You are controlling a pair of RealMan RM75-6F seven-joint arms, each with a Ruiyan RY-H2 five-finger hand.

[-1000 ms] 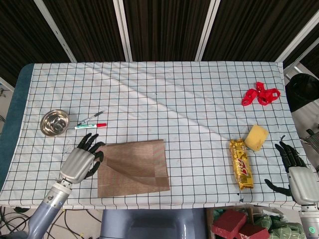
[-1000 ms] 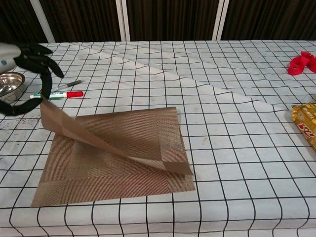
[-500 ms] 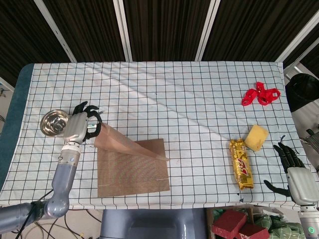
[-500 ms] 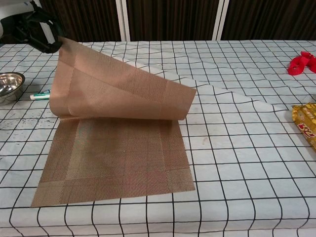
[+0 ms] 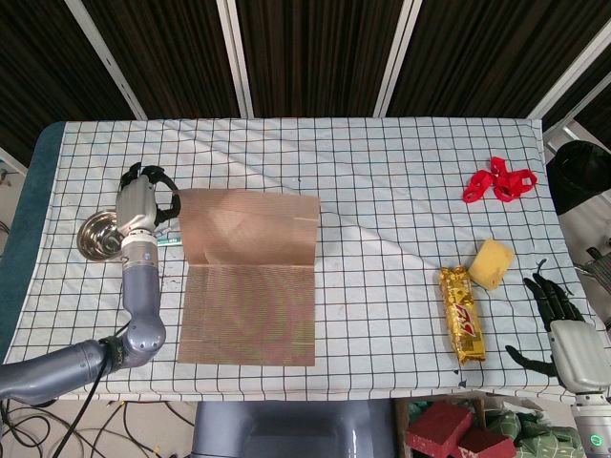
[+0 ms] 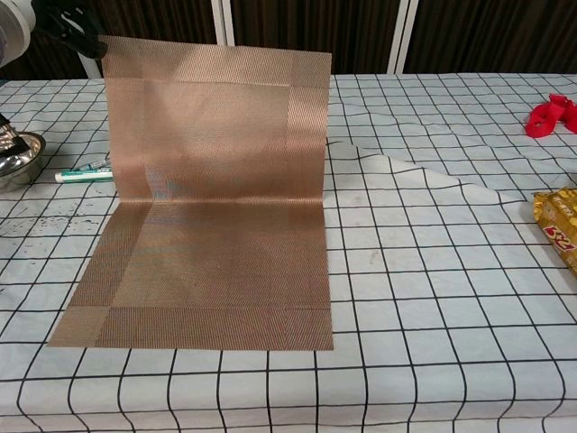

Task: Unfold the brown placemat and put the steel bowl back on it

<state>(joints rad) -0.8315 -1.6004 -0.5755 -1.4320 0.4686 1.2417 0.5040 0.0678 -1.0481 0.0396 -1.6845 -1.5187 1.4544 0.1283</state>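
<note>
The brown placemat [image 5: 248, 286] [image 6: 212, 225] lies with its near half flat on the checked cloth and its far half lifted upright. My left hand [image 5: 141, 205] [image 6: 63, 23] grips the raised half at its far left corner. The steel bowl [image 5: 99, 237] [image 6: 13, 155] stands on the cloth left of the mat, partly behind my left arm in the head view. My right hand [image 5: 558, 320] hovers off the table's right front corner with fingers apart, holding nothing.
Two markers [image 6: 86, 171] lie between bowl and mat. A yellow snack packet [image 5: 461, 315], a yellow sponge [image 5: 491, 263] and a red chain [image 5: 498, 181] sit on the right side. The cloth has a diagonal crease.
My left hand has lifted the mat's folded-over half up and away from me, from a low curl to standing upright. The right hand has stayed still.
</note>
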